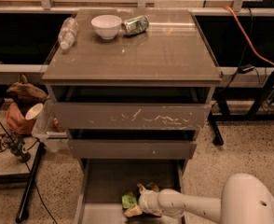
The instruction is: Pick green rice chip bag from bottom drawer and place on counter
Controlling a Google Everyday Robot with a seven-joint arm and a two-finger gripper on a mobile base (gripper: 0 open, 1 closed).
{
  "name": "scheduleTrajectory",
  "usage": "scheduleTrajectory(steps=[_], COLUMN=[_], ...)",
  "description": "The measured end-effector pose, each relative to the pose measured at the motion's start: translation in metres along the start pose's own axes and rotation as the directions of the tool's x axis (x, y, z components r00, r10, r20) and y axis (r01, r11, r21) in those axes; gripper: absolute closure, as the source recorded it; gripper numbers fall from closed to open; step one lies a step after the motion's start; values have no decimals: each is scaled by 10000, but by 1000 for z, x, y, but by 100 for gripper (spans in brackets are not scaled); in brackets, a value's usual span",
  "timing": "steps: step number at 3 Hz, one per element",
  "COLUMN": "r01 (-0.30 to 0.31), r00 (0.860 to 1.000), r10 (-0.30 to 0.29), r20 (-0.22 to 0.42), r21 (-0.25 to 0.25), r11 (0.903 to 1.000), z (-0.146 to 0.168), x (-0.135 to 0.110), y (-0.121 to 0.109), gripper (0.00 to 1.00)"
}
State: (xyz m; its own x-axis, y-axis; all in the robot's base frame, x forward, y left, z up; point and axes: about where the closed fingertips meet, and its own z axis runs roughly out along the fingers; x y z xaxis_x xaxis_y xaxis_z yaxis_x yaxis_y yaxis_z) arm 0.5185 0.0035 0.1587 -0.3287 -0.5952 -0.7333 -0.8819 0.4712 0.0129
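Green rice chip bag (128,200): on the floor of the open bottom drawer (123,176).
Hand (139,203): low in that drawer, against the bag; grip cannot be told.
Worktop (165,50): white bowl (106,26), crushed can (136,24), bottle (68,32).

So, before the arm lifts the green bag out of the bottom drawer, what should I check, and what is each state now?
1. Bottom drawer pulled open: ok.
2. Green rice chip bag lying in it, near the front: ok.
3. Gripper down at the bag: ok.
4. Grip on the bag firm: cannot tell.
5. Counter has bare space in front of the bowl, can and bottle: ok.
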Motion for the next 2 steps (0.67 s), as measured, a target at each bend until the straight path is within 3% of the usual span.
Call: scheduleTrajectory(steps=[2], r01=[0], r00=[10000], r10=[0], r20=[1], r21=[-1], r11=[10000], z=[0], x=[0], y=[0], gripper=[65])
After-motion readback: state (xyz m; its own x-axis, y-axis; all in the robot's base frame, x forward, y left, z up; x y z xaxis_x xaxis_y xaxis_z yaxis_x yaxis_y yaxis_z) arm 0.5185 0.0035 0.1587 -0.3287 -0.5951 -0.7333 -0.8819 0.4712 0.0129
